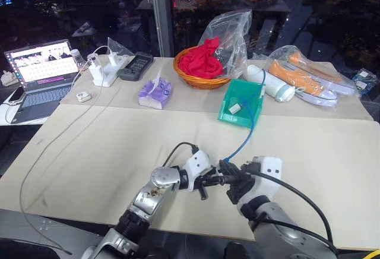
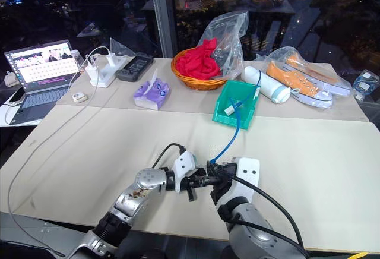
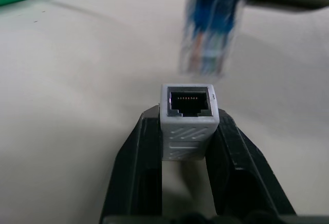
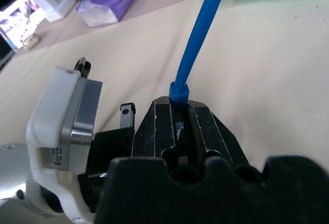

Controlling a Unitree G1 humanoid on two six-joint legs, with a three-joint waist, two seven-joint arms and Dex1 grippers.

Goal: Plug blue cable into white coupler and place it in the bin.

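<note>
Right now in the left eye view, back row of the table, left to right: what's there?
Laptop → white charger blocks → dark handset → purple tissue pack → orange wicker basket → teal-green bin → white bottle → bagged orange shoes.

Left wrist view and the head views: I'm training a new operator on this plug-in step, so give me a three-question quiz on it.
1. True or false: the blue cable's plug is already seated in the white coupler.
2. Which gripper holds the coupler? A) left gripper B) right gripper C) neither
3. Fill in: the blue cable runs from the right gripper back to the ____.

Key: 1. False; the socket is empty and the plug sits apart from it. 2. A. 3. bin, where another white piece lies.
</note>
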